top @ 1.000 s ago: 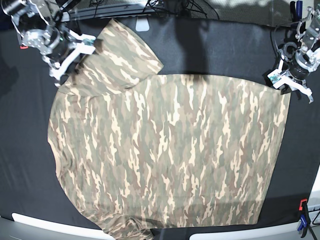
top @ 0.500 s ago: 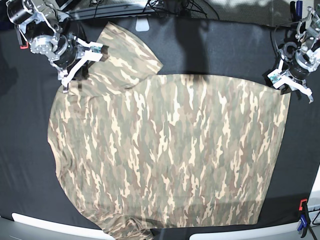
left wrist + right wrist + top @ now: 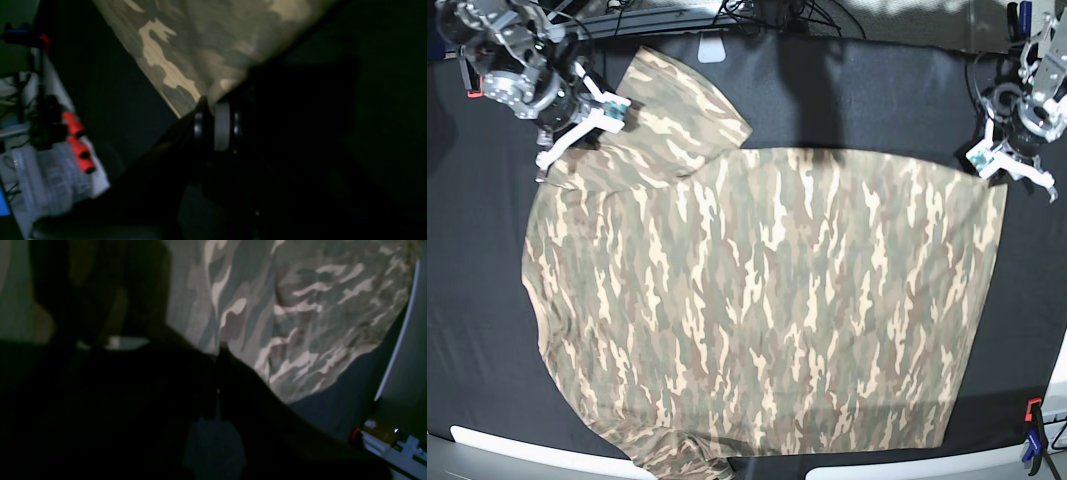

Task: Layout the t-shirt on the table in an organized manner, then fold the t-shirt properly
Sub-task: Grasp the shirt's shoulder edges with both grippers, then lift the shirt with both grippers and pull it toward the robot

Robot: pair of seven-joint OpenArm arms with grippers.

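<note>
The camouflage t-shirt point(image 3: 767, 300) lies spread flat on the black table point(image 3: 477, 300), with one sleeve point(image 3: 682, 100) pointing to the back. My left gripper point(image 3: 1007, 172) is at the shirt's back right corner. In the left wrist view it point(image 3: 208, 100) is shut, with the corner of the shirt point(image 3: 200, 43) running into the jaws. My right gripper point(image 3: 575, 135) hangs over the shirt's back left shoulder beside the sleeve. In the right wrist view it point(image 3: 218, 348) looks shut over the cloth point(image 3: 300, 323). I cannot tell whether cloth is between its jaws.
A red and blue clamp point(image 3: 1032, 430) sits at the front right table edge. Red-handled clamps point(image 3: 75, 133) show beside the table in the left wrist view. Cables point(image 3: 757, 15) run along the back edge. A white tag point(image 3: 712, 50) lies behind the sleeve.
My right gripper closed beside the sleeve, barely moving. My left gripper barely moved. The shirt has barely shifted.
</note>
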